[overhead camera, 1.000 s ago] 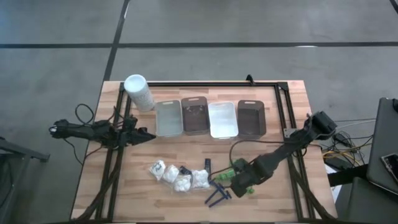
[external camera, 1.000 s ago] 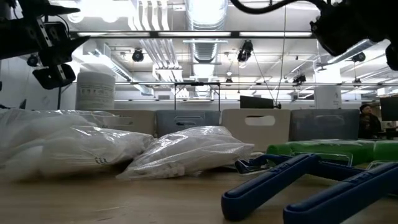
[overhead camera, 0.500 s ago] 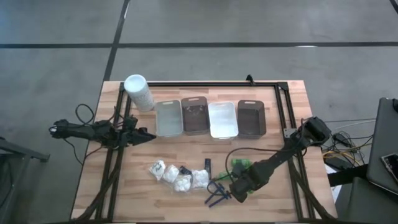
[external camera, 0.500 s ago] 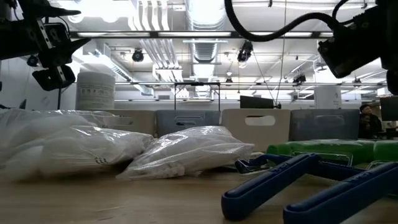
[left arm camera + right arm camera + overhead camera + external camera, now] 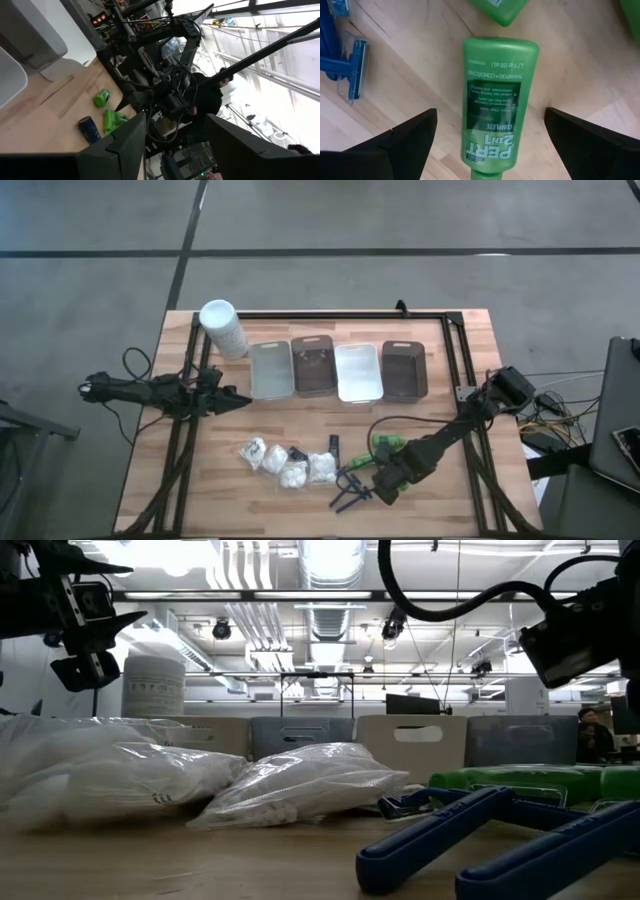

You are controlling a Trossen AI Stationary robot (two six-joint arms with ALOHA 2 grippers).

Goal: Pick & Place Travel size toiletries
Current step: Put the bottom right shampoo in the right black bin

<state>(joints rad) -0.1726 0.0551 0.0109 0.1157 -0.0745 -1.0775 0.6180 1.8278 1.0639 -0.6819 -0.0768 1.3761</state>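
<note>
Right gripper (image 5: pixel 487 145) spread wide over a green bottle (image 5: pixel 495 105), nothing gripped.
Bottle lies flat on the table (image 5: pixel 440 370) by the razors (image 5: pixel 350 488); its cap end is cut off in the wrist view. In the high view the bottle is hidden under the arm. Left gripper (image 5: pixel 238 401) is parked at the table's left, jaws seen apart.

High view: straight down on whole table (image 5: pixel 460 340). Low view: table-top level, close behind white packets (image 5: pixel 300 785), facing trays (image 5: pixel 410 745). Right wrist: close over green bottle (image 5: pixel 497 107); razors (image 5: pixel 350 65) shared with low view.
</note>
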